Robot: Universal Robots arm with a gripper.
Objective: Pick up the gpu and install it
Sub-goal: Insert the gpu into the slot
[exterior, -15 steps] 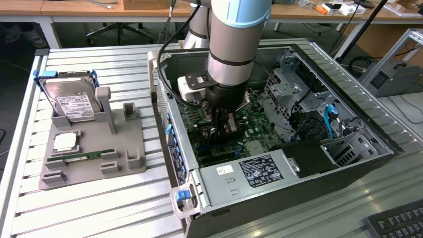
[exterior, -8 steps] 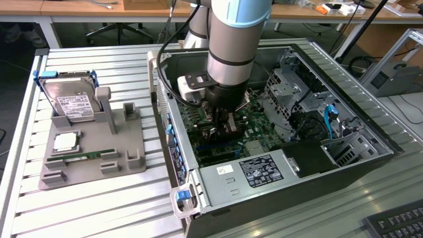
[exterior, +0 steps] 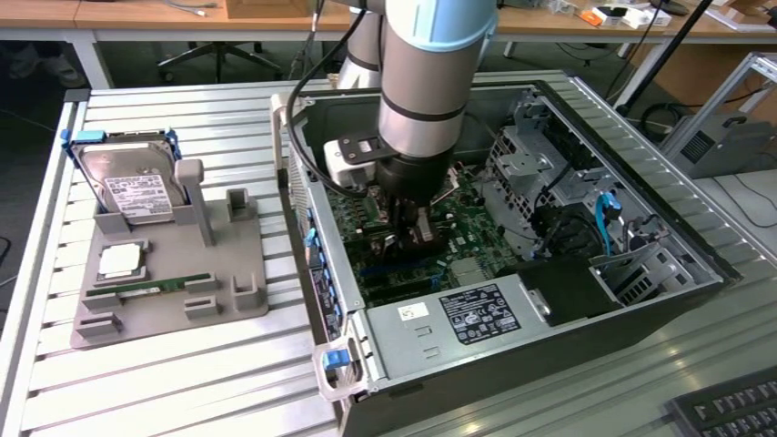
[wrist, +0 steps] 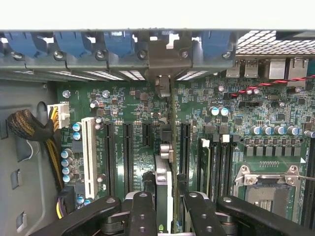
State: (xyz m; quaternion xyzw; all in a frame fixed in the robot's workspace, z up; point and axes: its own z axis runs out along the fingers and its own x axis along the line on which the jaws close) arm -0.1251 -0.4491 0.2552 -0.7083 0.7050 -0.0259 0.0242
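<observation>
Exterior view high, looking down on open computer case (exterior: pixel 510 300); wrist view close above its motherboard (wrist: pixel 128 105)

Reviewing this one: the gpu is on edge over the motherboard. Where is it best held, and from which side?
By its upper long edge, from straight above: the gpu stands on edge, so only its flat faces offer the tool opposing surfaces, as held now.
</observation>
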